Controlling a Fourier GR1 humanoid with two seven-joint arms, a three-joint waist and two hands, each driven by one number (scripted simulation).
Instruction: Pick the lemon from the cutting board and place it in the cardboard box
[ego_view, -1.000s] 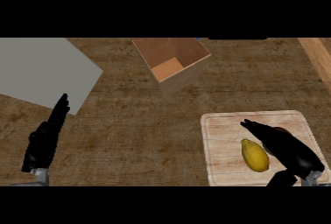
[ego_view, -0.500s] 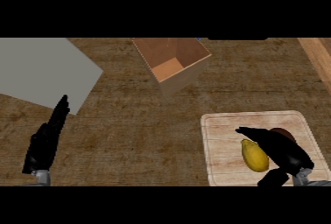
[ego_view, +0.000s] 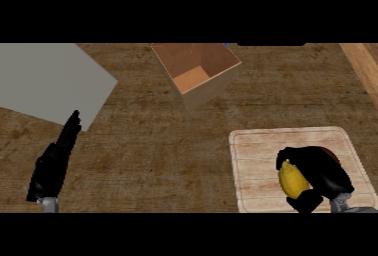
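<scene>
Head view, looking steeply down at your wooden counter (ego_view: 148, 165): your right hand (ego_view: 319, 172) shows near the lower right of the view, fingers and thumb curled round the lemon (ego_view: 292, 181); the yellow fruit shows along the hand's left side, between the curved fingers above it and the thumb below it; the rest of the lemon is hidden behind the palm; you cannot tell from here whether it is lifted or resting.

Under that hand lies the pale cutting board (ego_view: 258, 150), a rounded rectangle with faint grain lines; the lemon sits over its lower middle; a dark brown round object also shows on the board, partly hidden behind the hand.

Up and to the left of your right hand, well apart from it, stands the cardboard box (ego_view: 210, 87), open at the top and turned at an angle to the counter's edge; you can see its tan inner walls and a lighter orange floor; nothing lies inside it.

Your left hand (ego_view: 53, 165) shows far to the left of the right hand, near the lower left, fingers straight and pointing up the view, holding nothing; just above its fingertips is the corner of a flat grey panel (ego_view: 44, 80) that fills the upper left.

At the top right a strip of lighter wood (ego_view: 363, 65) runs diagonally.
</scene>
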